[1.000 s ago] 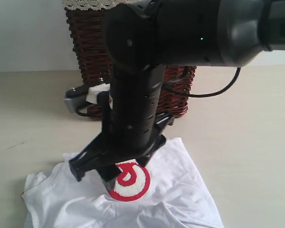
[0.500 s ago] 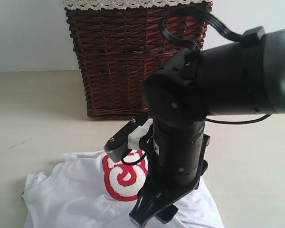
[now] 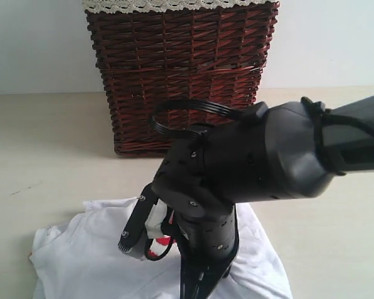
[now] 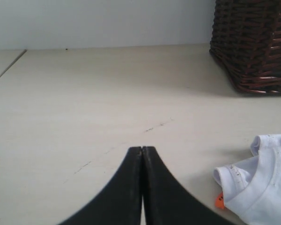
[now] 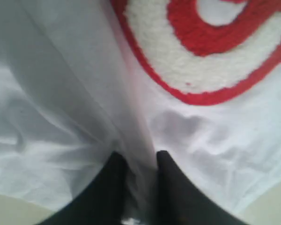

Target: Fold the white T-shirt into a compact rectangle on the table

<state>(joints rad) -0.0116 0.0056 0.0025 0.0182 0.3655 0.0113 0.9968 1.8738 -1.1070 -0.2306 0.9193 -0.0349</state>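
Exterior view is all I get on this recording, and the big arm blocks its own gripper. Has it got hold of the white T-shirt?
Observer: Yes. The right gripper pinches a raised ridge of the white T-shirt between its fingers, just beside the red-and-white fuzzy emblem.
Operator: And the other arm? I can't see it at all.
Observer: The left gripper is shut with nothing in it, off the shirt, with bare table around it and the shirt's collar nearby.
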